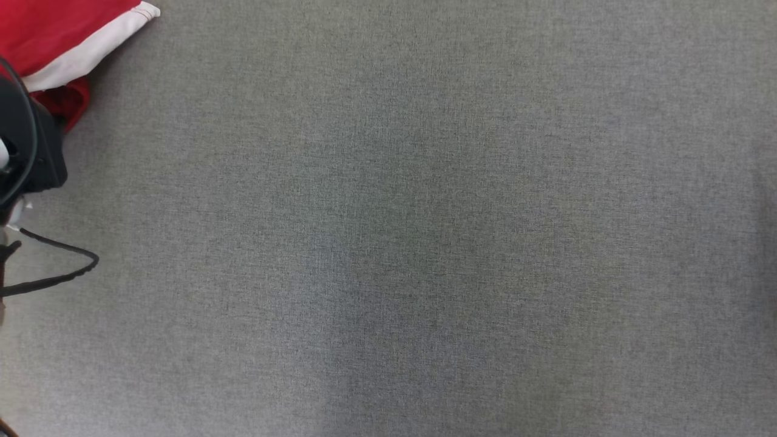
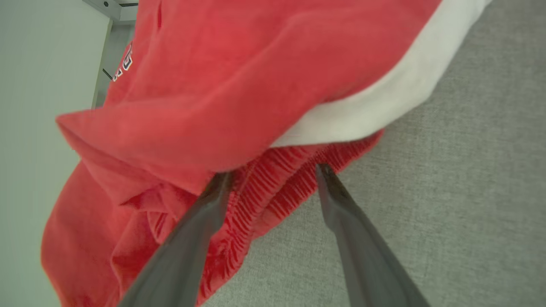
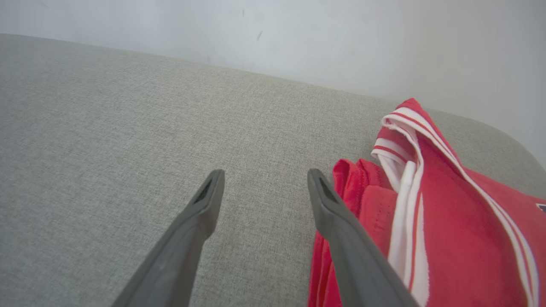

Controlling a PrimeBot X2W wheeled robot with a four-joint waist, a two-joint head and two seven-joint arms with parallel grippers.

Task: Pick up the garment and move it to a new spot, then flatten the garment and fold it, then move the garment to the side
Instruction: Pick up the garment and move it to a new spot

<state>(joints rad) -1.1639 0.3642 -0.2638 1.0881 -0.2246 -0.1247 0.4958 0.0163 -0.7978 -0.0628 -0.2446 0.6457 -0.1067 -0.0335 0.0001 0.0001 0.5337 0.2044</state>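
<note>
The garment [image 1: 54, 30] is red with a white band and lies crumpled at the far left corner of the head view. In the left wrist view the garment [image 2: 213, 85] bulges close ahead, and my left gripper [image 2: 274, 172] stands open with its tips at the ribbed red hem; the left fingertip [image 2: 222, 181] pokes under a red fold. My right gripper [image 3: 265, 174] is open over bare grey cloth, with nothing between its fingers. The garment [image 3: 448, 221] lies just right of its right finger, showing white stripes.
A grey woven surface [image 1: 425, 243] spreads across the head view. My left arm's dark wrist housing [image 1: 27, 145] and a black cable [image 1: 61, 276] sit at the left edge. A pale wall [image 3: 298, 38] rises behind the surface's far edge.
</note>
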